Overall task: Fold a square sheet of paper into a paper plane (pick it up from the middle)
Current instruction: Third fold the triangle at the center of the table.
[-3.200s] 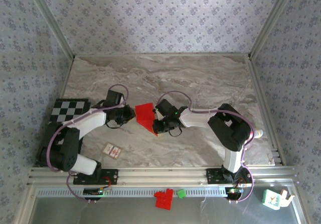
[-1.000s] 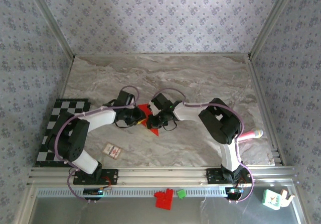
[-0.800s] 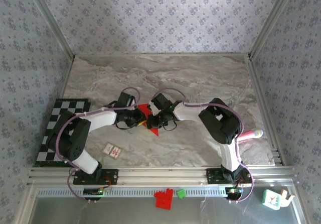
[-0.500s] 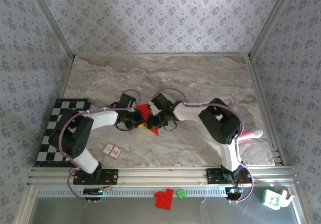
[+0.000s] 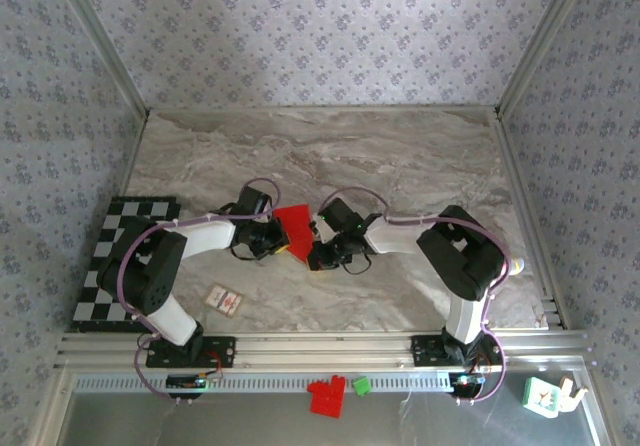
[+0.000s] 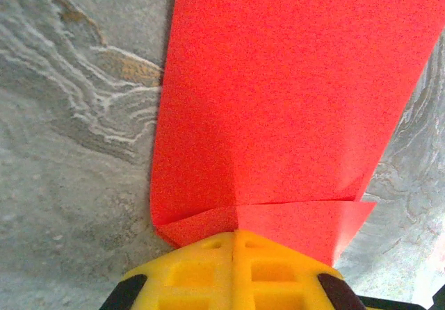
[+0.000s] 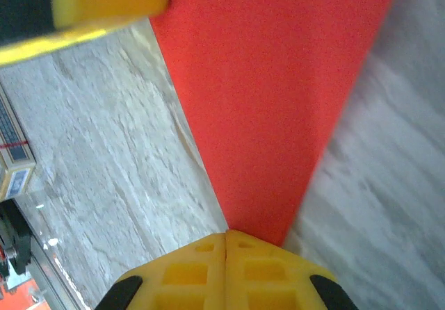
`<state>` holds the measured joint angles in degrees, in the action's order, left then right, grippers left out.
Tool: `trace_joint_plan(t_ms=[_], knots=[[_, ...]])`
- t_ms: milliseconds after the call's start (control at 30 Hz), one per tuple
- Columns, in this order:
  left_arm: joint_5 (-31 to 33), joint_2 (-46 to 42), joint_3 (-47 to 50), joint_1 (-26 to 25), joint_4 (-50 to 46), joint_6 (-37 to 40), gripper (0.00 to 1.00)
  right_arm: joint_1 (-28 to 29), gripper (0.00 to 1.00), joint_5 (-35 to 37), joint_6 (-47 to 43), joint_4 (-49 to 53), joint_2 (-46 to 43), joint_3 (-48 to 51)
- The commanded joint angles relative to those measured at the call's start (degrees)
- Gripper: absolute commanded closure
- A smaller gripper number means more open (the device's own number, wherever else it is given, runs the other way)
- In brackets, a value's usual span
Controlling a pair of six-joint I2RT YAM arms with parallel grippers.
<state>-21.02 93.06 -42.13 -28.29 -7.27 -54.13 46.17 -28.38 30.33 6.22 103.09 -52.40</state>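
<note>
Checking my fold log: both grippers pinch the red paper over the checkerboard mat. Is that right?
Not quite. The left gripper and right gripper pinch the red paper over the marble table; the checkerboard mat lies off to the left, as the top external view shows.

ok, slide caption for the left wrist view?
Left gripper shut on the creased edge of a thin bright red paper sheet, grey marble tabletop beneath.

A grey marbled table (image 5: 400, 156) is seen. A checkered mat (image 5: 125, 216) is laid at its left edge, and a small white card (image 5: 224, 299) near the front. Red paper (image 5: 296, 221) is seen in the middle.
</note>
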Motion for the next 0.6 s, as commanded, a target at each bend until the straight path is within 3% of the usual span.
trace_joint_plan(t_ms=[0,267,400,567], knots=[[5.55,3.32,1.88,0.26,-5.67,-0.28,1.0,-0.34,0.96,-0.09,-1.59,7.13,-1.73,2.74],[1.17,0.65,-0.29,0.33,-3.76,-1.8,0.98,-0.1,0.9,6.97,-2.42,4.87,-10.33,-0.01],[-0.93,-1.49,-1.88,0.26,-1.74,-3.33,0.92,-0.16,0.83,9.87,-1.88,3.12,-7.23,-3.66],[-1.75,-3.19,-3.14,0.36,-1.34,-4.57,0.86,-0.28,0.82,10.5,-0.77,2.34,-0.78,-8.55]])
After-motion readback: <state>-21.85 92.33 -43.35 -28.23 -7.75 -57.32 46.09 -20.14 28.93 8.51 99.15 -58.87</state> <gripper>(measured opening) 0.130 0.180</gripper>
